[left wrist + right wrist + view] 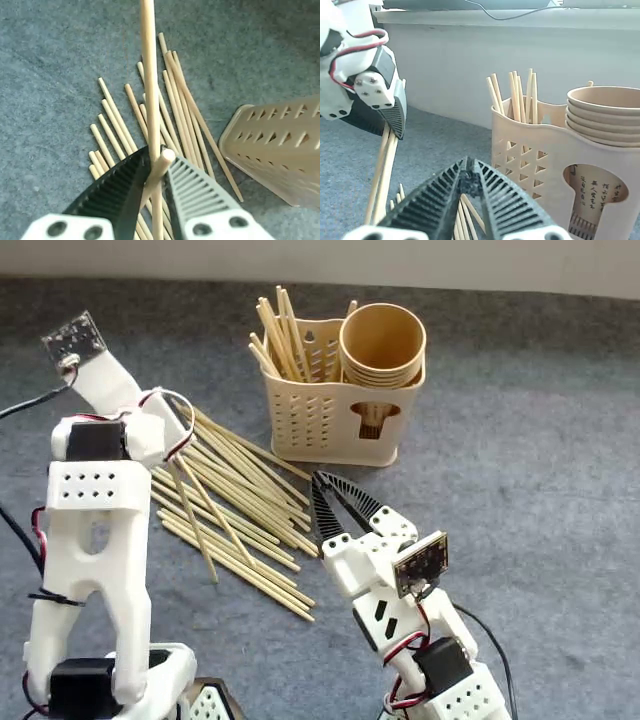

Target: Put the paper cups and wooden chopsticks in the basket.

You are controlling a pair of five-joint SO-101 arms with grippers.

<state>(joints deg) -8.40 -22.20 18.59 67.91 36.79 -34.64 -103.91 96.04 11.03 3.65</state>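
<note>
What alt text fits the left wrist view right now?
The left gripper is shut on two wooden chopsticks, held over a loose pile of chopsticks on grey carpet. The perforated basket sits beside the pile.

The table [540, 490] is covered in mottled blue-grey felt. The basket [320, 420] is pale cream, its walls patterned with rows of small slots. The paper cups [383, 340] in the basket are tan-brown with dark print. The chopsticks [240, 510] beside the basket are light, unpainted wood. The arms [95, 510] are white with red wires [367, 34]; their fingers [435, 197] are black and ribbed.
</note>
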